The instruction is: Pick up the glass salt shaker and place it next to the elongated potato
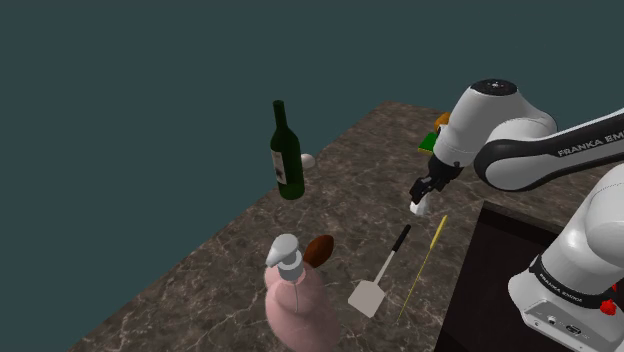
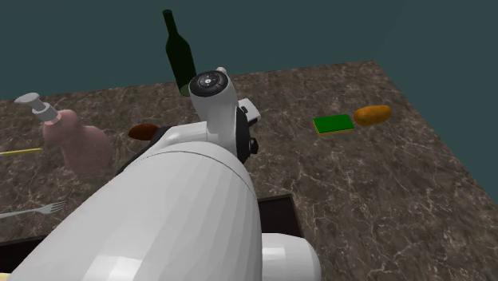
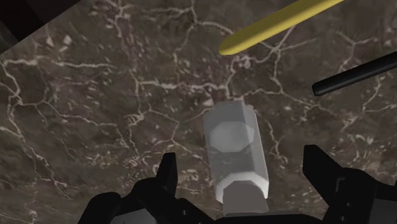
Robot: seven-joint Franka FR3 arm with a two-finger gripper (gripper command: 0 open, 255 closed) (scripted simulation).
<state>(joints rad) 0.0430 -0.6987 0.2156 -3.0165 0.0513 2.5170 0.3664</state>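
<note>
The black gripper (image 3: 242, 158) hangs over the marbled counter (image 3: 95, 95), fingers spread wide on either side of the pale six-sided salt shaker (image 3: 234, 143), neither touching it. The shaker's long axis runs nearly along the approach, so closing looks next. Just beyond the shaker lie a yellow stick (image 3: 280, 25) and a spatula's black handle (image 3: 356, 73). Well away from the shaker, past a green sponge (image 2: 333, 124), rests the tan elongated potato (image 2: 373, 114).

Arm (image 1: 510, 125): on my feed, white rounded shells with dark joints.
Lettering (image 1: 592, 140): white "FRANKA EM" on a dark band.
Cap (image 2: 209, 81): dark ringed disc.
Base (image 1: 545, 308): white, dark ring, red dot.
Gripper (image 3: 242, 156): all black, with blocky fingers (image 3: 167, 178).
</note>
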